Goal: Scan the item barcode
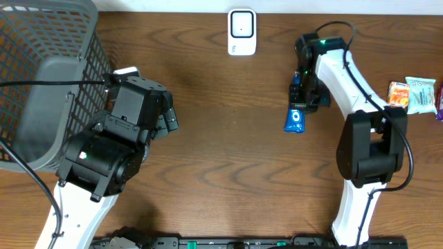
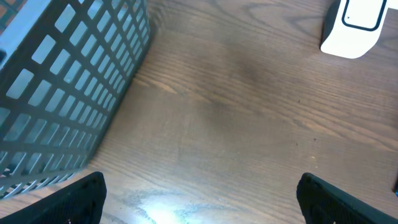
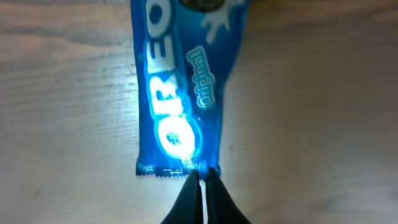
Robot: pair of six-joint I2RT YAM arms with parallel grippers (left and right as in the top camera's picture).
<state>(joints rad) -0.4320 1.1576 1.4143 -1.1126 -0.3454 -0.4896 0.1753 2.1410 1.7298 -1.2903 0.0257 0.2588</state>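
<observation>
A blue Oreo packet is held just above the wooden table to the right of the middle. In the right wrist view the Oreo packet fills the upper middle, logo side up, and no barcode shows. My right gripper is shut, its two tips pinching the packet's crimped near edge; from overhead the right gripper sits just behind the packet. The white scanner stands at the back middle, apart from the packet. My left gripper hovers open over bare wood beside the basket, nothing between its fingers.
A grey mesh basket fills the back left corner, its wall close to my left gripper. The scanner shows at the top right of the left wrist view. Other snack packets lie at the right edge.
</observation>
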